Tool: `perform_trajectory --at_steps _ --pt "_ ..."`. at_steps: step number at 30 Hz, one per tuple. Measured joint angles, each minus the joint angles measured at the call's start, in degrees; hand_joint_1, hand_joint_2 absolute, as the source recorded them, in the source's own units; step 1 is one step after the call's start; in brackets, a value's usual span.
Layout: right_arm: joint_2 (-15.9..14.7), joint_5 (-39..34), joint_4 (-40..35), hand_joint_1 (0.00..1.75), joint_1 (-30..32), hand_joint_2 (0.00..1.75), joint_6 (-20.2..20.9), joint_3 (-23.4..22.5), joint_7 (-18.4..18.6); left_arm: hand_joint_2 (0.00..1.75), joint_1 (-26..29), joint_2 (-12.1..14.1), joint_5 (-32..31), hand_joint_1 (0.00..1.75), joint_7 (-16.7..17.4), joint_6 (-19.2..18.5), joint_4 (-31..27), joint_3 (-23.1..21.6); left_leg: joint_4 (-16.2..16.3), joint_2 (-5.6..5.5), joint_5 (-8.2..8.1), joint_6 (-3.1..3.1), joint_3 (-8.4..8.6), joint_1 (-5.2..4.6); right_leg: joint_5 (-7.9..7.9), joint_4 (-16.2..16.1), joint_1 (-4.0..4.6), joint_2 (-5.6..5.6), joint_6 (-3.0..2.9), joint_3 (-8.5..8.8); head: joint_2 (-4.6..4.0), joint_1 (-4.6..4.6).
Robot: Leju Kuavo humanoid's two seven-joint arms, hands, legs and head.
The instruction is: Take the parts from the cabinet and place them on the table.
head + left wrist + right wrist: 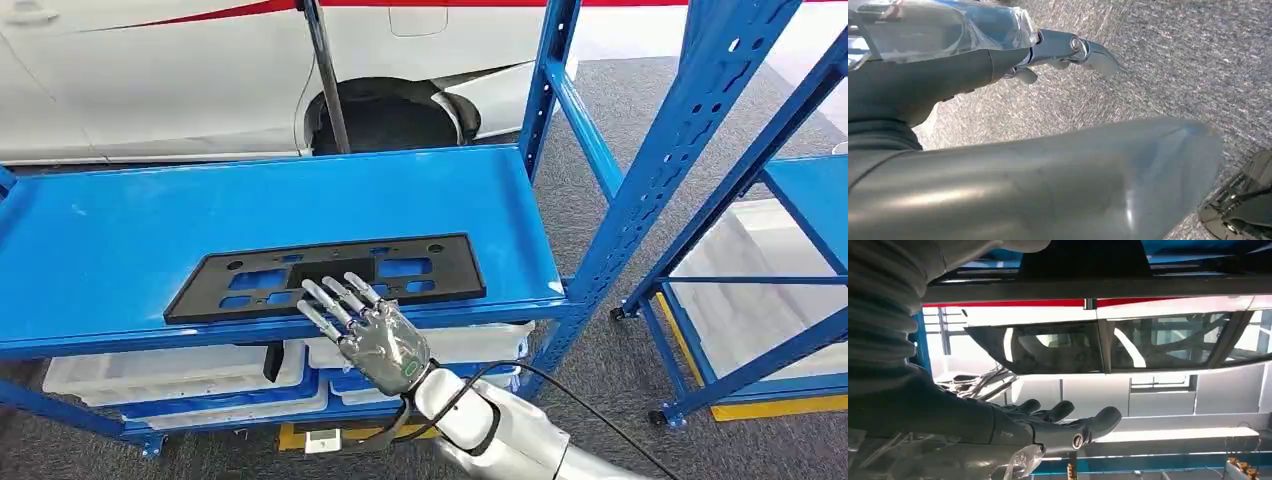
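Mounting plate (pixel 330 276) flat on shelf (pixel 150 230), near front edge; right robot hand (pixel 368 330) just before it; bins (pixel 170 372) below; car (pixel 150 70) behind.

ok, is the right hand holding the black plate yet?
No. In the head view the right hand is spread open at the shelf's front edge, and the black plate lies flat on it.

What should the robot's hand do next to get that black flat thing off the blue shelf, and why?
Probably lower the right hand and close its fingers on the black plate's near edge. The fingers are spread at that edge, holding nothing, and the plate lies flat on the blue shelf.
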Motion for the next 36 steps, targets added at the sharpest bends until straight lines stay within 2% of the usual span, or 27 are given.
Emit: perform_trajectory --at_steps 15,30,36 --pt "-1.55 -0.02 1.90 0.00 -0.78 1.75 0.02 -2.64 3.00 0.00 0.75 0.00 0.33 0.00 -0.26 -0.09 0.00 -0.02 0.01 0.00 0.00 0.00 0.01 0.00 0.00 0.00 -0.01 0.00 0.00 0.00 0.00 0.00" --pt "-3.06 -0.74 2.23 0.00 -0.83 1.75 -0.20 -4.83 3.50 0.00 0.63 0.00 0.11 0.00 -0.35 -0.20 0.00 -0.02 0.01 0.01 0.00 0.00 0.01 0.00 0.00 0.00 0.00 0.01 0.00 -0.01 0.02 0.00" --pt "-3.06 -1.29 2.91 0.00 -0.86 1.75 -0.85 -4.83 2.54 0.00 0.50 0.02 0.35 0.00 -0.24 -0.17 0.00 -0.02 0.01 0.01 0.00 0.00 0.00 0.00 0.00 0.00 0.00 0.00 0.00 -0.01 0.00 0.00"
